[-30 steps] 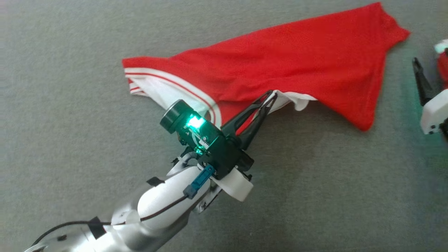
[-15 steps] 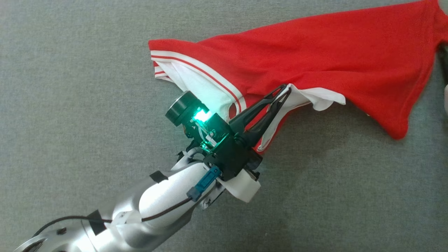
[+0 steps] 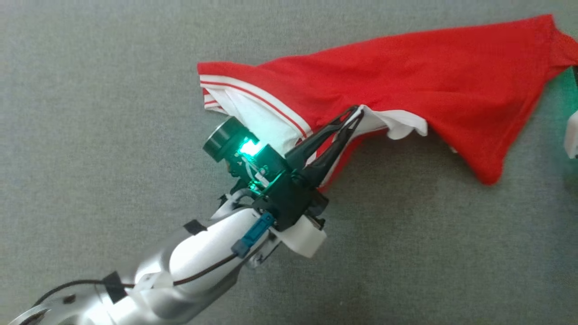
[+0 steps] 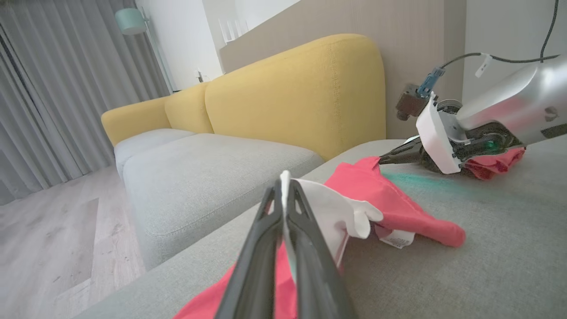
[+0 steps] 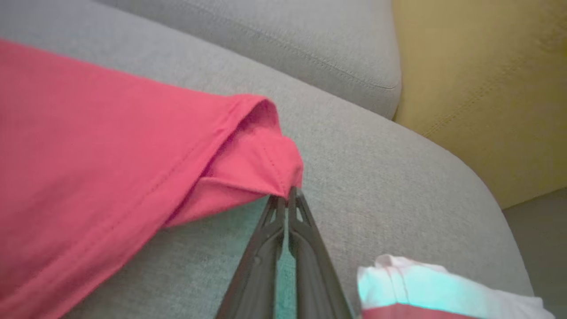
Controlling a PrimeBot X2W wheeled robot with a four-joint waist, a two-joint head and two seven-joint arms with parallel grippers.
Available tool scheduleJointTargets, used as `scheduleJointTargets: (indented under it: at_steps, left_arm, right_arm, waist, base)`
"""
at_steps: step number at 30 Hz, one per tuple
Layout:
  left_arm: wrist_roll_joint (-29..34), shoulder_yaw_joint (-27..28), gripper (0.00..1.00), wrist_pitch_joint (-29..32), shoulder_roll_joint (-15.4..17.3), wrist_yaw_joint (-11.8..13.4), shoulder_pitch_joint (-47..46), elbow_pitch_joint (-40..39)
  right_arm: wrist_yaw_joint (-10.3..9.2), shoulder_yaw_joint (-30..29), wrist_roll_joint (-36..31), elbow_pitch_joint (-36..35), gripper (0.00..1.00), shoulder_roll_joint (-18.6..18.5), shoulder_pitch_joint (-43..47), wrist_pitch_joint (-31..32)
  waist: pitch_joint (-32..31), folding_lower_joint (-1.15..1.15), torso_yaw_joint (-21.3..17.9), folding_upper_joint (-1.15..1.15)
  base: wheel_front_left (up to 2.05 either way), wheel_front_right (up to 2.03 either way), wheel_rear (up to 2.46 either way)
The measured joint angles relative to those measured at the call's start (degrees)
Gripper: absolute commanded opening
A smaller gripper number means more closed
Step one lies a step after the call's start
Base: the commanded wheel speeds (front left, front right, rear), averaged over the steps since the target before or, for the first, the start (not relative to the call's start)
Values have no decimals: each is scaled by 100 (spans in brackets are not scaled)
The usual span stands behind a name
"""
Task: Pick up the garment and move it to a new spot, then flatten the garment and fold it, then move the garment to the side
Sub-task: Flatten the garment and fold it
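Observation:
The garment (image 3: 406, 76) is red with a white, red-striped panel, and it lies stretched across the grey sofa seat (image 3: 90, 135). My left gripper (image 3: 356, 112) is shut on its white lower edge, which the left wrist view shows pinched between the tips of that gripper (image 4: 283, 186). In the right wrist view my right gripper (image 5: 288, 197) is shut on the garment's (image 5: 110, 155) bunched far red corner. From the left wrist camera that same right gripper (image 4: 380, 161) shows at the cloth's far end. Its white housing (image 3: 571, 135) sits at the head view's right edge.
A second red and white cloth (image 5: 421, 283) lies just beside my right wrist. The yellow backrest (image 4: 301, 93) rises behind the seat. The seat's rounded edge drops to a wooden floor (image 4: 53, 248), with grey curtains (image 4: 44, 88) beyond.
The head camera has shifted, so the whole picture has moved. My right gripper has closed on the garment's far corner, where it stood open and apart a second ago. The left grip is unchanged.

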Motion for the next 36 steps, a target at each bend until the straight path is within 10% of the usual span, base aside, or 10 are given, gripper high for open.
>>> scheduleJointTargets:
  at_steps: [7, 18, 23, 29, 36]
  left_arm:
    - [-270, 144, 0, 19, 730, -151, 292, -624]
    - [-1443, 904, 0, 621, 2056, -408, 654, -2838]
    - [-2258, 1217, 0, 954, 1950, -824, 115, -2219]
    - [-2622, 943, 0, 1051, 1271, -1669, -166, 42]
    - [-2614, 725, 0, 654, 975, -2013, -173, 719]
  right_arm:
    - [0, 504, 1220, -864, 0, -192, 651, 187]
    - [0, 579, 2736, -3861, 0, -1892, 1445, 1351]
    - [0, 146, 2921, -4219, 0, -1945, 1463, 1878]
    - [0, 455, 2833, -3534, 0, -1104, 1466, 2382]
    - [0, 573, 2956, -3408, 0, -1049, 1486, 2153]
  waist:
    - [-631, -1, -57, 0]
    - [-1612, -3, -356, 0]
    - [-1603, -2, -446, 1]
    - [-1303, 1, -338, 0]
    - [-1263, 1, -239, 0]
  base:
    - [0, 0, 0]
    - [0, 0, 0]
    - [0, 0, 0]
    - [0, 0, 0]
    - [0, 0, 0]
